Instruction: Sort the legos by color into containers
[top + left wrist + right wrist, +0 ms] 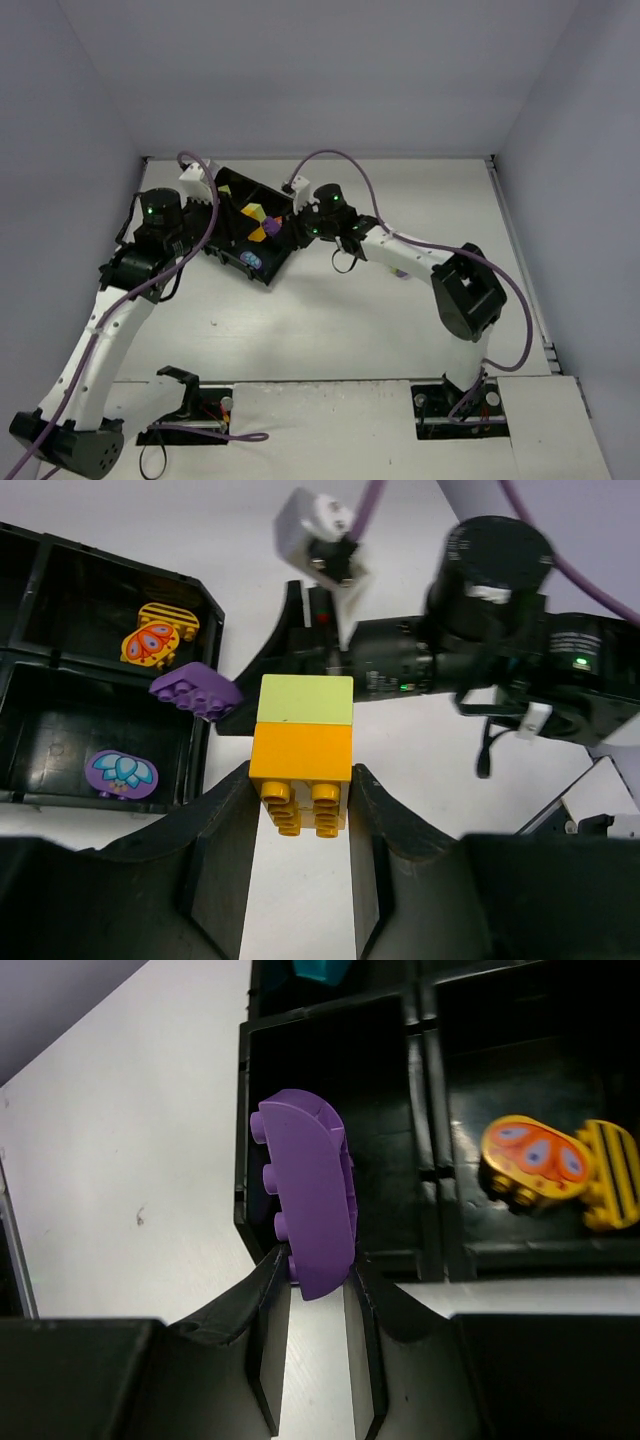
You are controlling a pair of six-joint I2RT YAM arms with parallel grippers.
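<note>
My left gripper point(300, 785) is shut on an orange-yellow lego point(300, 760) with a lime green lego point(305, 700) stuck on its far end, held up over the black tray point(195, 610). My right gripper point(318, 1260) is shut on a curved purple lego point(310, 1195), standing on edge over the rim of a tray compartment point(385, 1110). The neighbouring compartment holds an orange patterned lego point(533, 1160) and a yellow striped one point(612, 1185). A purple flower-printed lego point(120, 772) lies in another compartment. A teal lego point(320, 968) shows at the far edge.
From above, the tray point(240, 183) sits at the back left, turned diagonally, and both grippers meet over it. The right arm's wrist point(480, 660) and its purple cable hang close in front of my left gripper. Something small and purple point(398, 272) lies under the right forearm.
</note>
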